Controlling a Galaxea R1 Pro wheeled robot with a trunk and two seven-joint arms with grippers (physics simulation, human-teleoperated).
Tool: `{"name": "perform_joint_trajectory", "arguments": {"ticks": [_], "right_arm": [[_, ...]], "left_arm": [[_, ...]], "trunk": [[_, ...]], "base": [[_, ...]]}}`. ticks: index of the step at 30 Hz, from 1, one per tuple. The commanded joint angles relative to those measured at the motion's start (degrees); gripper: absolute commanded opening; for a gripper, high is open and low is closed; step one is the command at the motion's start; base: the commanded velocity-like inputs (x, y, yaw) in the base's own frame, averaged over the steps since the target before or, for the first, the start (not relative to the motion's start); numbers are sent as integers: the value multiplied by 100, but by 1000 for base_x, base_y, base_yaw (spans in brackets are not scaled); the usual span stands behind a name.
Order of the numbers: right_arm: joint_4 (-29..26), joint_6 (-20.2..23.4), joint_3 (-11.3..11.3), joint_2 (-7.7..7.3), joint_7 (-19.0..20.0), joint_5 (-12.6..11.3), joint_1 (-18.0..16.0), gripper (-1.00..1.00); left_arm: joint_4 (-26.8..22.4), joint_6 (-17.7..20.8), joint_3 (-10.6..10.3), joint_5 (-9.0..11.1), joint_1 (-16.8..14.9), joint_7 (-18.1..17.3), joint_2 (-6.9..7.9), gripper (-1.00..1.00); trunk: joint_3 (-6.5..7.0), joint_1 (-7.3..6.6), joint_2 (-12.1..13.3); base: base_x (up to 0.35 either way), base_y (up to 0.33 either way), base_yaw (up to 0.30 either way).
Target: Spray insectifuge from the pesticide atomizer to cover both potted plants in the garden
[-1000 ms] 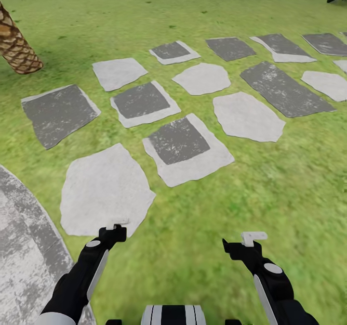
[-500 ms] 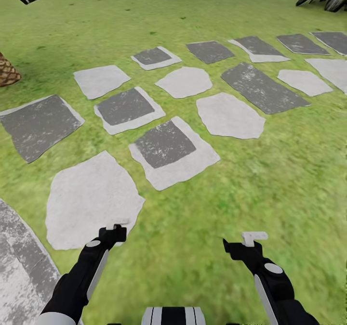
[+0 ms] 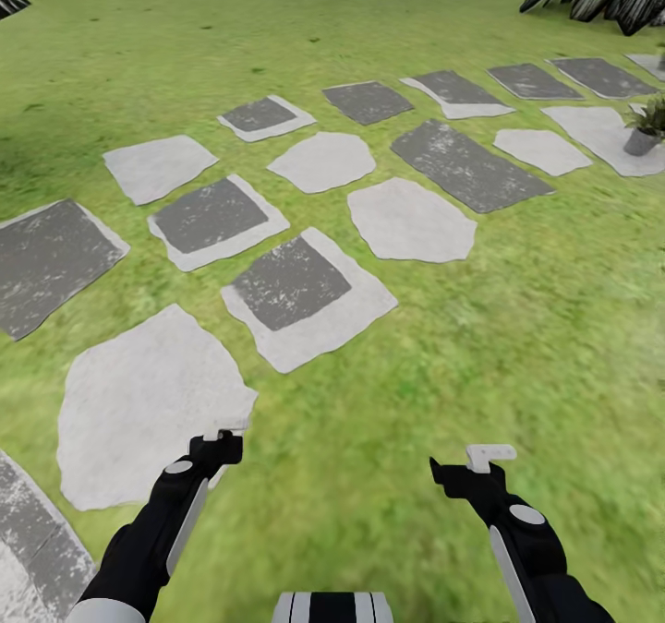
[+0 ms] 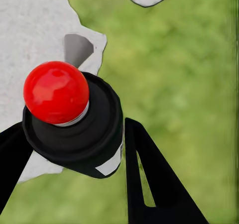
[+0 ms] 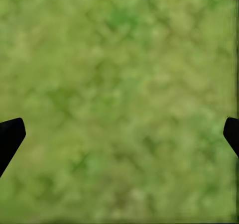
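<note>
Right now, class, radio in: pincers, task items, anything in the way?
Right pincer open, holding nothing, over lawn. Left pincer state unclear. One potted plant far right on a stepping stone. Path: grass and flat stones.

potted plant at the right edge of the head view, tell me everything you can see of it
The potted plant is small and far off at the right edge, cut partly by the frame. Pointed green leaves spread in a low rosette above a small grey pot that tapers downward. It stands upright on a pale grey-white stepping stone, with lawn around that stone. Nothing else touches it. Finer leaf detail is too small to tell.
</note>
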Motion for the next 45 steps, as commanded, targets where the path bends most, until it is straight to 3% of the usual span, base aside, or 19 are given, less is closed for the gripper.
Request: {"name": "perform_joint_trajectory", "arguments": {"ticks": [1,45], "right_arm": [[-7,31,1,-1,-1,2,-3,100],[1,31,-6,-15,3,-3,-3,100]], "left_arm": [[-9,30,-3,1,-1,7,-2,-100],[-15,39,-3,1,-1,10,-7,-100]], "trunk": [[6,0,-1],[354,0,-1]], "base": [[0,0,-219],[0,0,-201]]}}
